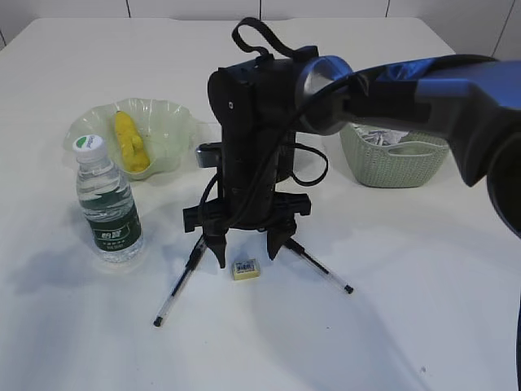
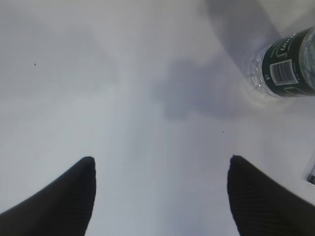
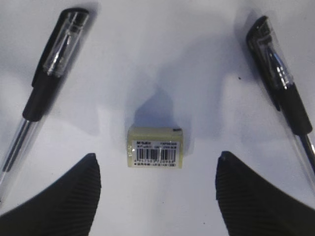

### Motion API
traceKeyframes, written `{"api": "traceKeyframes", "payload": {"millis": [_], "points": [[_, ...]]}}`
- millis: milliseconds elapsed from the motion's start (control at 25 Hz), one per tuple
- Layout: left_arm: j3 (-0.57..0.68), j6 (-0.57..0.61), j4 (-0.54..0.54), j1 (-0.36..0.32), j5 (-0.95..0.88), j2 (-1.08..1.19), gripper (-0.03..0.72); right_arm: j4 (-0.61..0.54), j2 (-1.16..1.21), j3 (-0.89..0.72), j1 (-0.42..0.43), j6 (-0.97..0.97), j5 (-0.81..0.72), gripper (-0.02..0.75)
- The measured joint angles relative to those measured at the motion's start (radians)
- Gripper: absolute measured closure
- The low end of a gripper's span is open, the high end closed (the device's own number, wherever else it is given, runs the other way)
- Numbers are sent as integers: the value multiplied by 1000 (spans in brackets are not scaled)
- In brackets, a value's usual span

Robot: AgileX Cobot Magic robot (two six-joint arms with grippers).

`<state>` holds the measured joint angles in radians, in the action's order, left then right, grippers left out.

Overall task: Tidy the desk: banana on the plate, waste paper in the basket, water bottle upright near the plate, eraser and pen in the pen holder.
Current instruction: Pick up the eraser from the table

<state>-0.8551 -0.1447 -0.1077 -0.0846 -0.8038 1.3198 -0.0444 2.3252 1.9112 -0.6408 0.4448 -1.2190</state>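
Desk [image 1: 423, 269]: plain white. Banana [image 1: 129, 140]: yellow. Plate [image 1: 167, 122]: translucent pale green. Basket [image 1: 391, 163]: sage green, woven pattern. Water bottle [image 1: 107, 202]: clear, dark green label, white cap. Eraser [image 3: 155, 146]: cream-yellow, barcode label. Pens [image 3: 49, 73]: clear and black.

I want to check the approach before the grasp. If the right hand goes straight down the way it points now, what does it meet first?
Most likely the eraser: it lies on the desk centred between the open fingers of the right hand. The two pens lie outside the fingers, one on each side. Remaining height is hard to judge.
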Motion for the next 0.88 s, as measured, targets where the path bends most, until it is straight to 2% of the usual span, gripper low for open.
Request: {"api": "traceKeyframes", "payload": {"millis": [720, 880], "points": [[0, 0, -2, 0, 6, 0, 97, 0, 52, 7, 0, 0, 0, 200], [0, 0, -2, 0, 8, 0, 97, -4, 52, 7, 0, 0, 0, 227]]}}
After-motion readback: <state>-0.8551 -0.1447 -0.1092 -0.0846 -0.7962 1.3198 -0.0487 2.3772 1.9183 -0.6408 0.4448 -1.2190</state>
